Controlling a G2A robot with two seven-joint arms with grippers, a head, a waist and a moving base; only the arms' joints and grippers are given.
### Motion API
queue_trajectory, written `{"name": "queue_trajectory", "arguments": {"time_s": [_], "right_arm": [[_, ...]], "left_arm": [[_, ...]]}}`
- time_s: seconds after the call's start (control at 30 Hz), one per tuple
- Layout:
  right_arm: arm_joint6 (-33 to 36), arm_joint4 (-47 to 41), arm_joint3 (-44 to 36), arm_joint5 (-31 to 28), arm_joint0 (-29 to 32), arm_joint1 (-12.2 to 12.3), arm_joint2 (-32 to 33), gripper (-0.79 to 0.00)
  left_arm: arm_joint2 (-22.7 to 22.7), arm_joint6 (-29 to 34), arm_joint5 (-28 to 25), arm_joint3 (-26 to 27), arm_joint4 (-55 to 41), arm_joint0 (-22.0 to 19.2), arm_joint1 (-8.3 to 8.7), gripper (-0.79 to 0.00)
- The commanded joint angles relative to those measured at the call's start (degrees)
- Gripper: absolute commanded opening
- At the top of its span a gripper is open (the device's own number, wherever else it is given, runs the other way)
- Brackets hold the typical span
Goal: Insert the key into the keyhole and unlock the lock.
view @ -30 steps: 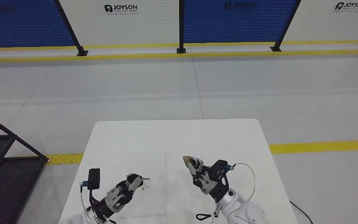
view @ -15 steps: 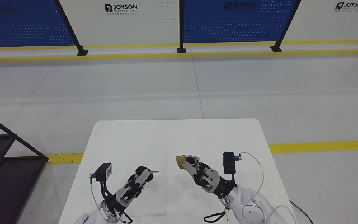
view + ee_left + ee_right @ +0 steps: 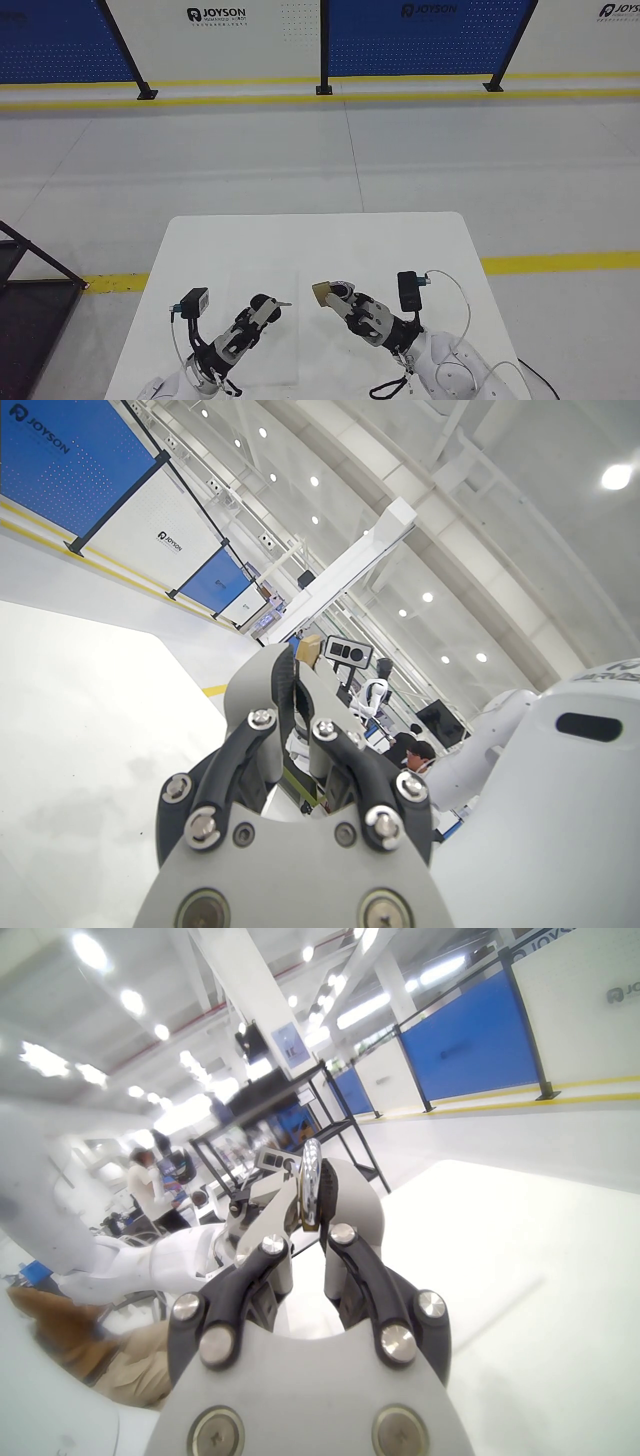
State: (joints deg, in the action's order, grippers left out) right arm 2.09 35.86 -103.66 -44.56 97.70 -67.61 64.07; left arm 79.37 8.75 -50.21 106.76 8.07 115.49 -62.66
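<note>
Left claw: The left claw (image 3: 270,305) is pressed together on the key (image 3: 284,303) and held above the near part of the white counter (image 3: 300,235). The thin metal blade pokes out towards the other arm.
Right claw: The right claw (image 3: 338,296) pinches the lock (image 3: 322,292). Its brass body faces the key, and its chrome shackle is clamped between the pads in the right wrist view.
Where the key is: It is in the air, level with the lock and near it, with a small gap between them.
What changed: A second ago the two arms sat lower and farther apart at the near edge of the counter. Both have since swung inward, the left also forward and the right upward. The left claw made most of the move in the first half-second and has edged closer since. The lock has turned to meet the key's tip.
What it means: This looks like the line-up before insertion. Both pieces are gripped and lifted, and the key has not yet entered.
Unclear: The keyhole cannot be made out, so whether blade and slot are truly in line is not known.
Risk: A tilted key would likely strike the brass face and slip in the grip.
</note>
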Motion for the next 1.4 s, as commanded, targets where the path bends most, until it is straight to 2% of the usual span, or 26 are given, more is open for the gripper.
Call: {"name": "queue_trajectory", "arguments": {"time_s": [0.0, 0.1, 0.17, 0.23, 0.3, 0.4, 0.63, 1.37], "right_arm": [[0.0, 0.0, 0.0, 0.0, 0.0, 0.0, 0.0, -0.785], [0.0, 0.0, 0.0, 0.0, 0.0, 0.0, 0.0, -0.785], [-1.9, 0.0, -0.9, 3.9, -0.1, -0.2, 0.1, -0.785], [-3.0, -0.1, -1.4, 3.3, 0.5, -0.5, -1.7, -0.785], [-5.2, -0.6, -1.6, 4.7, 0.4, -0.7, -1.9, -0.785], [-6.6, -3.5, -1.6, 3.7, 0.8, -0.9, -3.1, -0.785], [-6.1, -4.7, -2.0, 3.1, 1.4, -0.9, -4.0, -0.785], [-4.3, -4.3, -2.4, 4.4, 1.0, -0.8, -5.2, -0.785]], "left_arm": [[0.0, 0.0, 0.0, 0.0, 0.0, 0.0, 0.00, -0.785], [-0.2, -0.1, 0.6, 0.0, 0.0, -0.1, -0.04, -0.785], [-1.7, -1.9, 1.1, -0.3, 0.1, -0.8, -0.39, -0.785], [-3.9, -3.0, 0.6, -1.4, -0.5, -1.4, -0.75, -0.785], [-5.0, -5.4, -0.6, -2.2, 0.0, -2.2, -1.14, -0.785], [-7.6, -9.8, -3.3, -3.2, 1.0, -2.6, -1.94, -0.785], [-10.8, -15.6, -6.9, -4.9, 1.0, -4.6, -3.22, -0.785], [-13.1, -18.8, -6.3, -5.7, 5.6, -6.0, -4.77, -0.785]]}}
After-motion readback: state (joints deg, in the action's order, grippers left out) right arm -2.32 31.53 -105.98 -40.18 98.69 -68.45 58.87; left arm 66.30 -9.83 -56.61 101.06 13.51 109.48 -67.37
